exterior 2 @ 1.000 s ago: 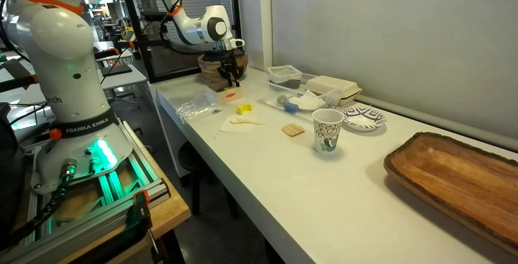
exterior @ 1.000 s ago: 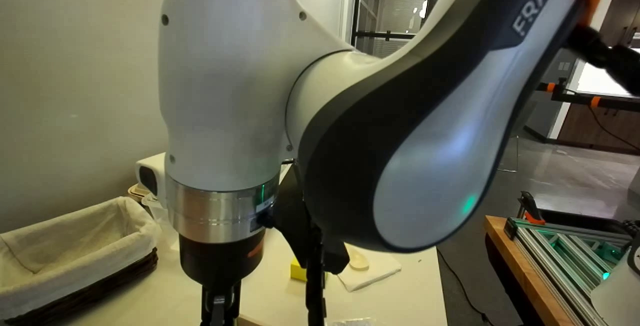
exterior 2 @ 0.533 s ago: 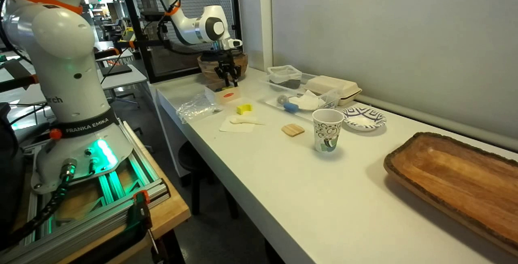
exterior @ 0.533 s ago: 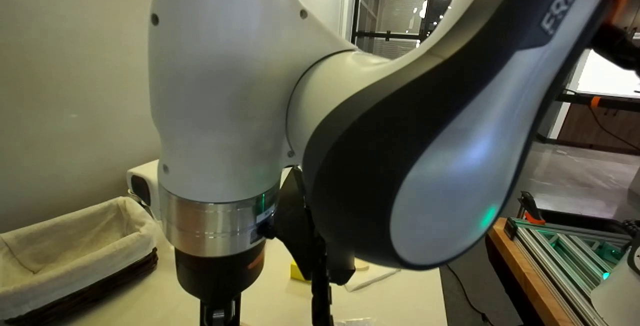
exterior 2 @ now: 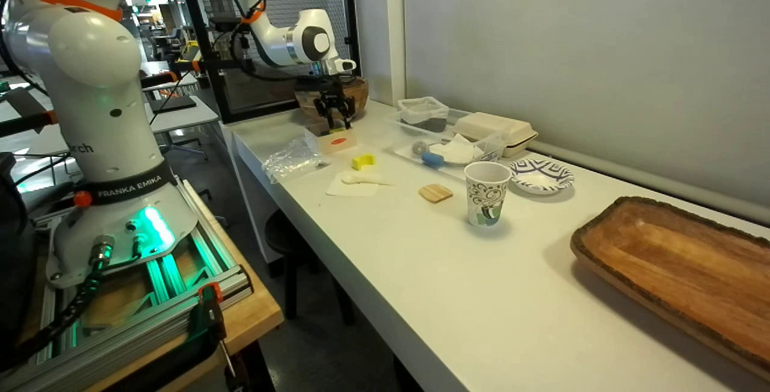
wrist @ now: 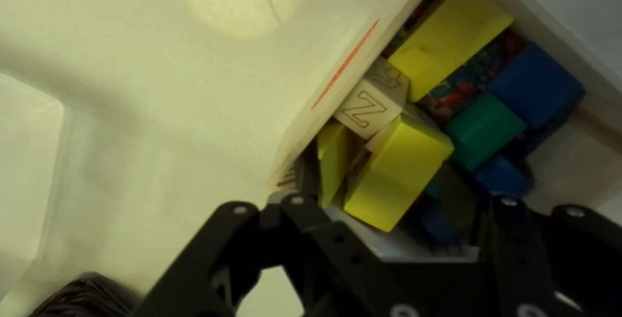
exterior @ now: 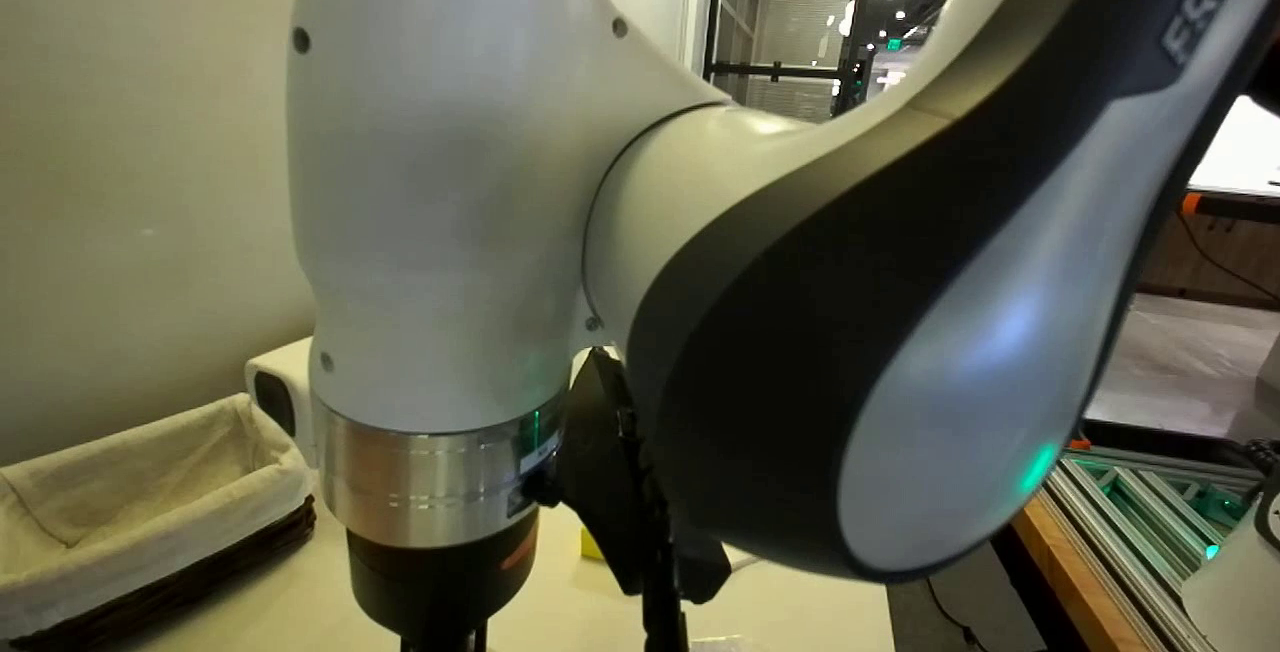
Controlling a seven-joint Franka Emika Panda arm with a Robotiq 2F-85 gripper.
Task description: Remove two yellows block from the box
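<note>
1. Gripper had shifted slightly over the past second, toward the clear plastic in an exterior view, its jaws spreading wider; the box seemed nudged the same way.
2. Jaws stood parted, nothing seen gripped. In the wrist view the nearest yellow block, inside the box, showed between them with no contact visible at either side.
3. Done: one yellow block lay on the table, outside the box and near it, unmoved. Judged to be the first removal.
4. Left: one more to lift out. Three counted inside: the nearest; a partly hidden yellow block beside it, near the wall; and a far yellow block past the lettered cube. Gripper may have hidden others.
5. Estimate: about half complete. Nearest block looked the likely target; grasp not yet made.
</note>
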